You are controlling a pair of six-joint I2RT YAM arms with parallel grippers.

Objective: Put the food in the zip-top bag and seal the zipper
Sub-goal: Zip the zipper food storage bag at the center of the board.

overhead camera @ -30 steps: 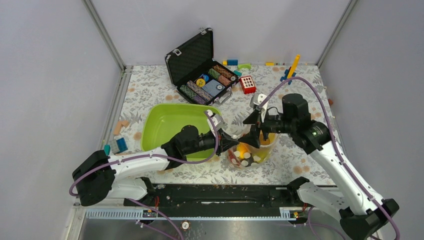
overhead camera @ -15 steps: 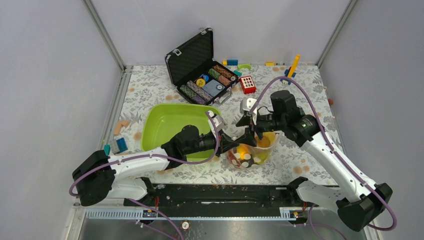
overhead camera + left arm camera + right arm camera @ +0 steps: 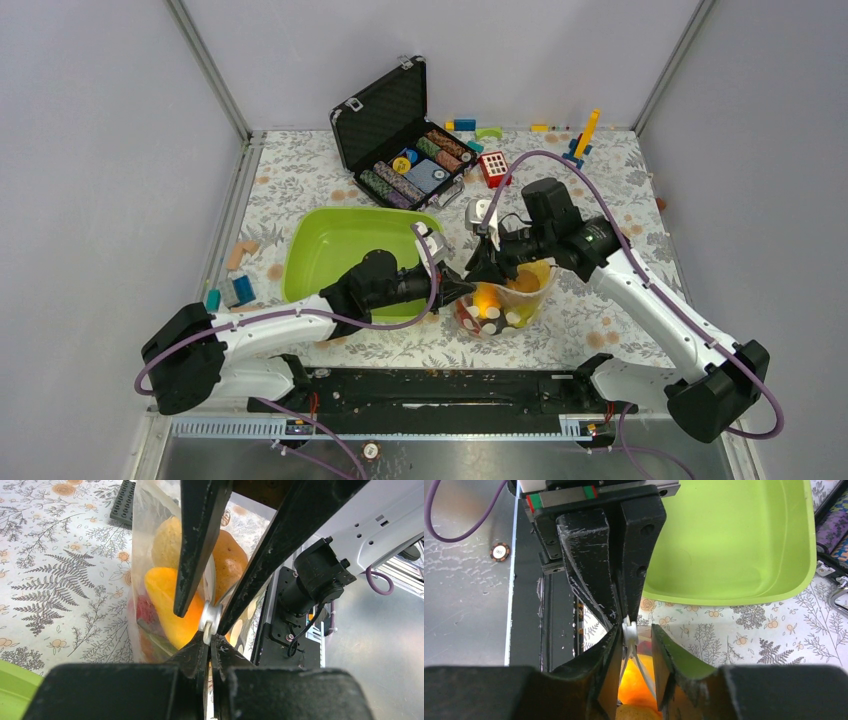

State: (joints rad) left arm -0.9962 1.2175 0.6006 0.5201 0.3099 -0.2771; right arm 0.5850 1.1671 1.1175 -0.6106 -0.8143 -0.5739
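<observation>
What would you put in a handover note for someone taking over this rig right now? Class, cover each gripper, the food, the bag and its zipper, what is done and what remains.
The left gripper is shut on the zipper at the bag's mouth.
The right gripper is open, jaws straddling the zipper beside that pinch.
The zip-top bag is held up by its mouth, with the food inside.
Done: food bagged.
Left: close the right gripper on the zipper and probably slide along it to seal. How much is sealed cannot be told.
</observation>
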